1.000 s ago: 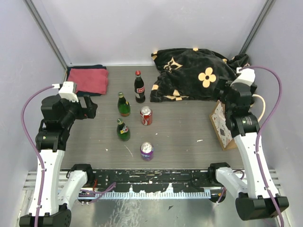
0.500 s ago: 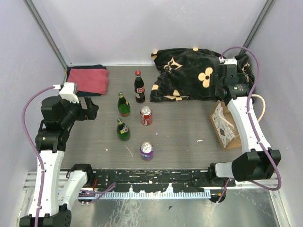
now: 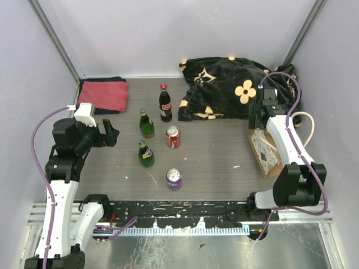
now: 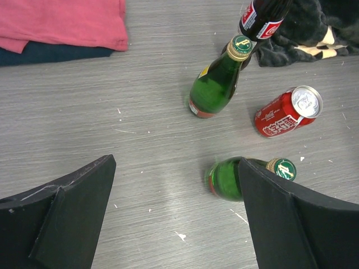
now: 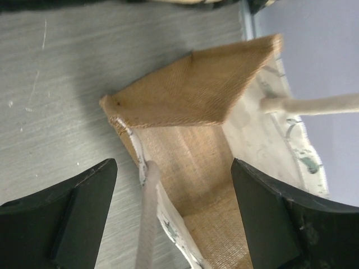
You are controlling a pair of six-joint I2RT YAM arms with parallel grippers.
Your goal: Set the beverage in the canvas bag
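the canvas bag [image 5: 193, 98] is coarse woven cloth, counter [image 4: 112, 112] matt grey woodgrain, nearest green bottle [image 4: 227, 179] glossy glass

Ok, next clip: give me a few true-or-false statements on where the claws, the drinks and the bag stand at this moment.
1. The left claw and the right claw are both open and empty. True.
2. The tan canvas bag with cream rope handles already holds a drink. False: the right wrist view shows only bare fabric inside.
3. Three green glass bottles are standing. False: only two, a far green glass bottle and a near green glass bottle, plus a dark bottle with a red cap.
4. The right claw hangs above the bag's open mouth. True.
5. The purple can is the drink nearest the arm bases. True.
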